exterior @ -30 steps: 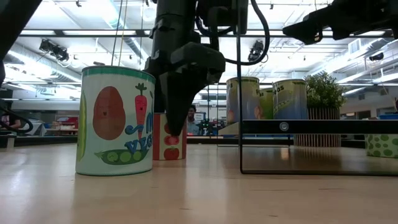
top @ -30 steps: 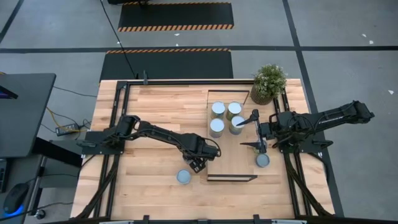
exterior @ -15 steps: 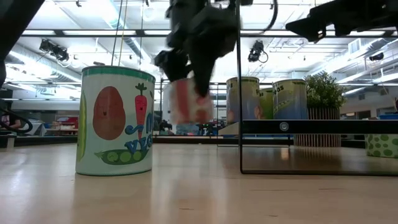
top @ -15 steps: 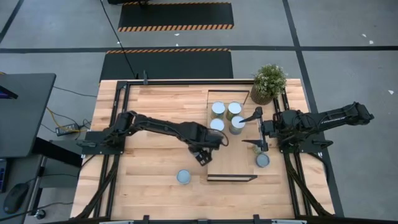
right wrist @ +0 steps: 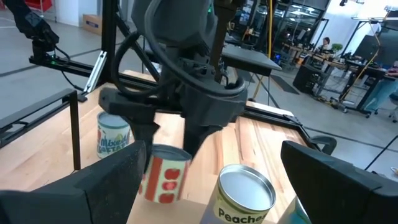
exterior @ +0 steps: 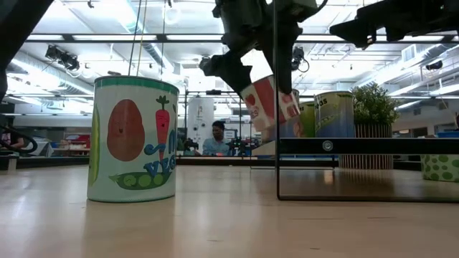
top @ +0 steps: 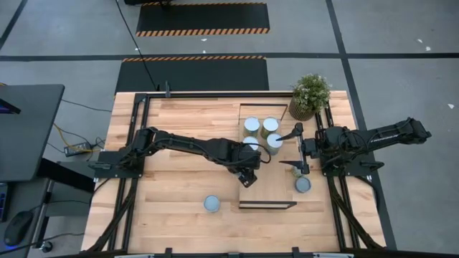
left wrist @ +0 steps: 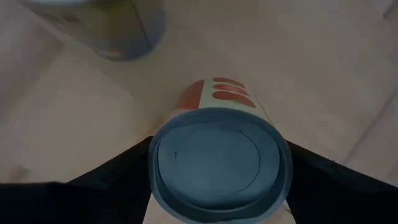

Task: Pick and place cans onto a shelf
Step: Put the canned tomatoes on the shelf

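Note:
My left gripper (top: 247, 175) is shut on a can with red tomatoes on its label (exterior: 271, 100), held in the air at the left edge of the shelf (top: 280, 190); its pale blue top fills the left wrist view (left wrist: 217, 158). Four cans (top: 270, 125) stand upright on the shelf's far end. One can (top: 211, 204) stands on the table near the front, another (top: 304, 185) right of the shelf. My right gripper (top: 296, 147) is open and empty above the shelf's right edge. My left gripper pinches the tomato can between its two fingers (left wrist: 118, 183), one on each side of the can's wall just below the top rim (left wrist: 154, 163). The fingers come from above. The can is lifted clear of the table and hangs tilted in the low view.
A potted green plant (top: 310, 95) stands at the table's far right corner, behind the shelf. The vegetable-label can (exterior: 134, 140) stands close to the low camera. The shelf's near half (top: 269, 193) is bare. A person (exterior: 216, 137) sits far off in the room.
My left gripper has lifted the tomato can off the table and carried it up and toward the table's right edge, to the shelf's left edge. The can stood upright on the table; now it hangs tilted, clear of it.

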You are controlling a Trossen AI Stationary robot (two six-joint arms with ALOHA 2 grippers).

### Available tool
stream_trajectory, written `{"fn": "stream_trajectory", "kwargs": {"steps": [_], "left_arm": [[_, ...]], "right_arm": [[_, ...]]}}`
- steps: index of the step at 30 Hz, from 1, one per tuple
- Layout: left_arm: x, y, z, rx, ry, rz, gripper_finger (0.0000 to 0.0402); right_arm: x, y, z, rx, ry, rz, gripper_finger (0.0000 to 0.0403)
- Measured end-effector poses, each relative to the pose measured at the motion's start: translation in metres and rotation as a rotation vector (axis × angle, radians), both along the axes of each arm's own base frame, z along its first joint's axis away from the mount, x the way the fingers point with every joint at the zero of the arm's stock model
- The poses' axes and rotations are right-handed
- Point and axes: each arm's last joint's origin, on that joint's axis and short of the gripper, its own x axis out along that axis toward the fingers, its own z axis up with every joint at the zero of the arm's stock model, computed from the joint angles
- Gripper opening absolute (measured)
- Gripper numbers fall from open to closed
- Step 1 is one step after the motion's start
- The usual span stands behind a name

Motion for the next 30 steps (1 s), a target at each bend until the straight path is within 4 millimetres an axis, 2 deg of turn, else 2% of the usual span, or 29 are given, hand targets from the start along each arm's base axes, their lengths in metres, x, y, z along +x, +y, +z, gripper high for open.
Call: {"fn": "stream_trajectory", "kwargs": {"steps": [11,18,27,30], "left_arm": [[0.009,0.011,-0.020,0.074,0.021,-0.034,0.0297],[0.014,0.015,-0.023,0.093,0.004,-0.092,0.0300],[0.018,0.013,-0.024,0.098,-0.030,-0.122,0.0353],[0.017,0.011,-0.024,0.099,-0.029,-0.128,0.0358]], "right_arm": [[0.001,0.000,-0.001,0.000,0.005,0.005,0.0382],[0.004,0.001,-0.002,-0.001,0.011,0.005,0.0382],[0.004,0.001,-0.002,0.001,0.012,0.027,0.0382],[0.004,0.001,-0.002,0.001,0.012,0.028,0.0382]]}}
